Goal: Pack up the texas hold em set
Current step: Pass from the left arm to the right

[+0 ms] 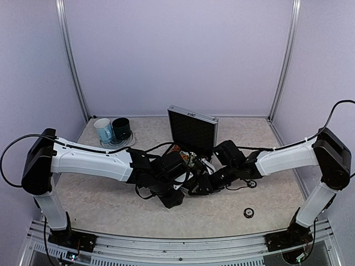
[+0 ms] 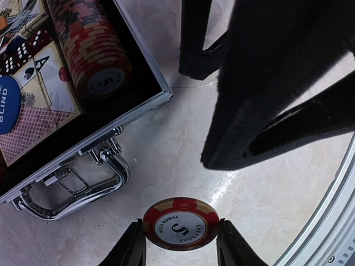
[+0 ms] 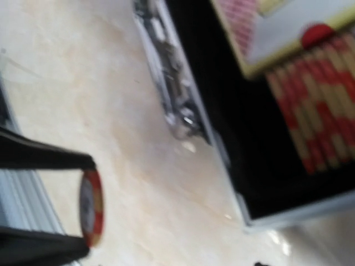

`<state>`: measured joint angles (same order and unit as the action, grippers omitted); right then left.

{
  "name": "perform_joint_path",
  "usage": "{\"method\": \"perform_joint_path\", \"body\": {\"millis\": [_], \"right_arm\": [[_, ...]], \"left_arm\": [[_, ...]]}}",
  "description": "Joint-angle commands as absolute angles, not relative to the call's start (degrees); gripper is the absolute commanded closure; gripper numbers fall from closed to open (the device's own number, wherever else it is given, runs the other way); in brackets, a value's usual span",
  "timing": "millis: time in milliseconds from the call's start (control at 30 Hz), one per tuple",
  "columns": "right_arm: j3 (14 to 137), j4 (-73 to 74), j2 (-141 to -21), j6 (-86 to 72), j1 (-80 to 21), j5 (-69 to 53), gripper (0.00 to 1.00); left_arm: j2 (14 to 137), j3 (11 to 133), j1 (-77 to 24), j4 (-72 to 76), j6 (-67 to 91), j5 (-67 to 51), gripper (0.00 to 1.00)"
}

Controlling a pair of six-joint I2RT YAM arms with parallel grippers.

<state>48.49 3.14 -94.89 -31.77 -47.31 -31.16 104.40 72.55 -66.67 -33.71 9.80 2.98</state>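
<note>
One red-and-cream poker chip (image 2: 179,221) is pinched by the left gripper (image 2: 181,230) beside the open silver aluminium case (image 2: 138,113), in which one striped chip row (image 2: 91,50), one card deck (image 2: 39,105) and one blue button (image 2: 8,105) are held; the right gripper (image 1: 204,184) is partly spread.

case rim (image 2: 100,137): bright metal | handle (image 2: 119,177): glossy chrome | lining (image 2: 119,105): matt black | tabletop (image 2: 166,160): smooth, glossy, marbled

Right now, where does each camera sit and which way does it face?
Top: above and behind, looking down; left arm, right arm, open case.
Left wrist: on left arm, facing down; left claw grips chip.
Right wrist: on right arm, facing down, blurred; right claw partly open.
Shared: both wrists see case and chip row.
</note>
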Motion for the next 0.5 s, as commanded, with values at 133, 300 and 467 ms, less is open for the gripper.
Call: {"method": "perform_joint_path", "body": {"millis": [133, 300, 467], "right_arm": [[48.5, -4.5, -97.6, -35.2, -46.8, -36.8, 0.44], [48.7, -7.8, -99.3, -36.6, -46.8, -40.4, 0.48], [48.5, -9.9, -100.3, -37.7, -46.9, -42.5, 0.52]], "left_arm": [[102.2, 72.2, -66.4, -31.6, 10.2, 1.7, 0.59], [102.3, 72.1, -66.4, -31.5, 10.2, 1.5, 0.59], [102.3, 72.1, -66.4, -31.3, 10.2, 1.5, 0.59]]}}
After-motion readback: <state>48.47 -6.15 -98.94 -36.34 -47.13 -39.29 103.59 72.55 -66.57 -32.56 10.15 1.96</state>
